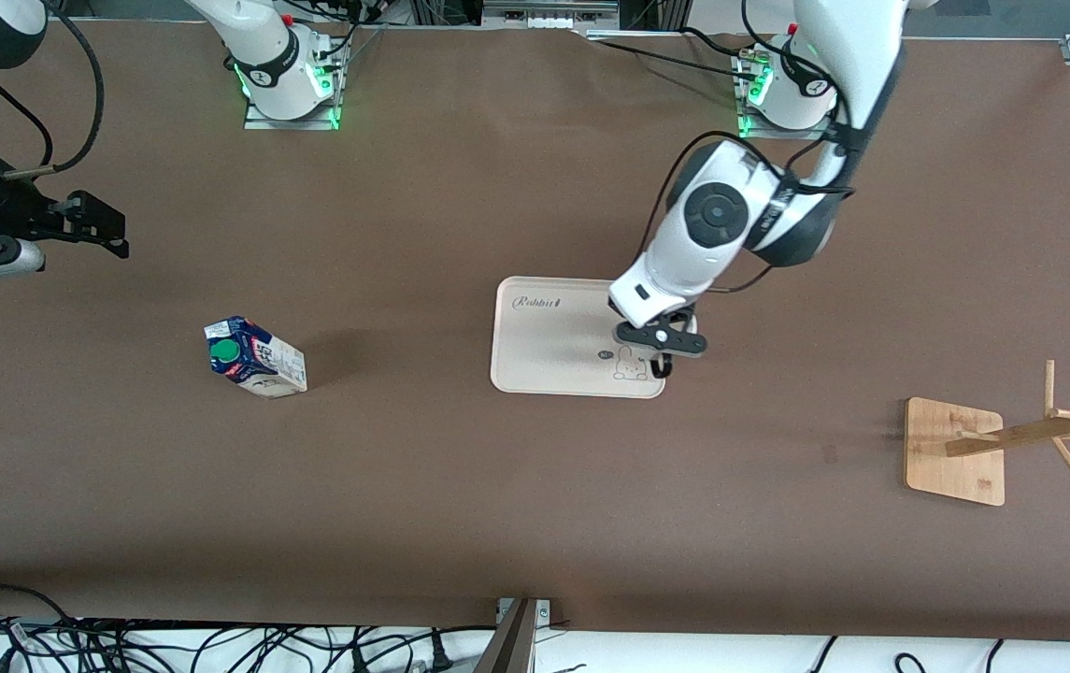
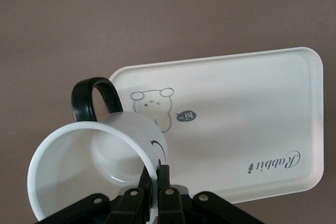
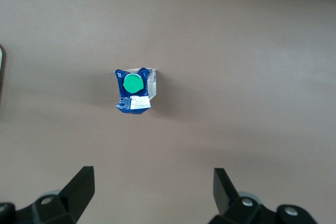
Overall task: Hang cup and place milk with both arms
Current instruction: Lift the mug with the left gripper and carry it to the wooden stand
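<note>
Brown table (image 1: 497, 486) is carrying 1 pale tray (image 1: 544, 374) in the middle and 1 wooden rack (image 1: 1020, 435) toward the left arm's end. Over the tray's corner, the left tool (image 1: 663, 360) is pinching the cup (image 2: 100, 171) by its rim wall, fully closed on it, so the black handle (image 2: 92, 98) is staying free for a peg. The right tool (image 1: 95, 224) is waiting with its fingers (image 3: 79, 190) wide apart and empty, looking down on the milk (image 1: 254, 357), which is standing on the table toward the right arm's end.
</note>
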Action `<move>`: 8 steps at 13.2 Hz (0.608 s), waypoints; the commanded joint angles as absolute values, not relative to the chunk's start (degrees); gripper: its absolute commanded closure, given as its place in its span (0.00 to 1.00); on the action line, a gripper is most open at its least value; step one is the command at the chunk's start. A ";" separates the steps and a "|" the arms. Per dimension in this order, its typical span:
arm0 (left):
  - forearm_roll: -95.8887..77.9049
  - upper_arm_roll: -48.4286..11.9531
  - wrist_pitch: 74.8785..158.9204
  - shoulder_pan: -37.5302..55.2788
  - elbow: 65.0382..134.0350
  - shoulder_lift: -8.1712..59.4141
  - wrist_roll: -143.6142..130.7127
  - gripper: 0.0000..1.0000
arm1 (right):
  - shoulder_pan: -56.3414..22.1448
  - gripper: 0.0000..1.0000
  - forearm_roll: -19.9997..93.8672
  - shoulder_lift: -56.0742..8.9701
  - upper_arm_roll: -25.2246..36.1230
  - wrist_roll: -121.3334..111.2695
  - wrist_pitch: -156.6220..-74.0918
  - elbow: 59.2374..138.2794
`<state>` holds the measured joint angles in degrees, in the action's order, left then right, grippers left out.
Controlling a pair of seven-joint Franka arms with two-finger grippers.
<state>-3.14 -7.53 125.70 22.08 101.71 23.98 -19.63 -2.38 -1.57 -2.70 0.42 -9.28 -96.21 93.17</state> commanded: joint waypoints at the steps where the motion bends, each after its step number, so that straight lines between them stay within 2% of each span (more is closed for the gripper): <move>1: -1.93 -7.74 117.62 18.12 95.90 23.82 -15.65 1.00 | -1.67 0.00 -1.76 -3.16 -0.26 -9.05 -95.89 92.02; 4: -1.85 -6.86 110.58 13.56 91.07 23.82 -9.52 1.00 | -1.58 0.00 -1.76 -3.16 -0.26 -9.05 -95.89 92.02; 8: -1.85 -6.86 108.81 8.44 87.19 23.99 -7.65 1.00 | -1.58 0.00 -1.67 -3.16 -0.35 -8.97 -95.98 92.02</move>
<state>-3.01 -6.38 110.82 9.46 89.70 23.52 -8.49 -2.36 -1.57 -2.71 0.42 -9.28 -96.21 93.14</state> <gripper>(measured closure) 0.930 0.000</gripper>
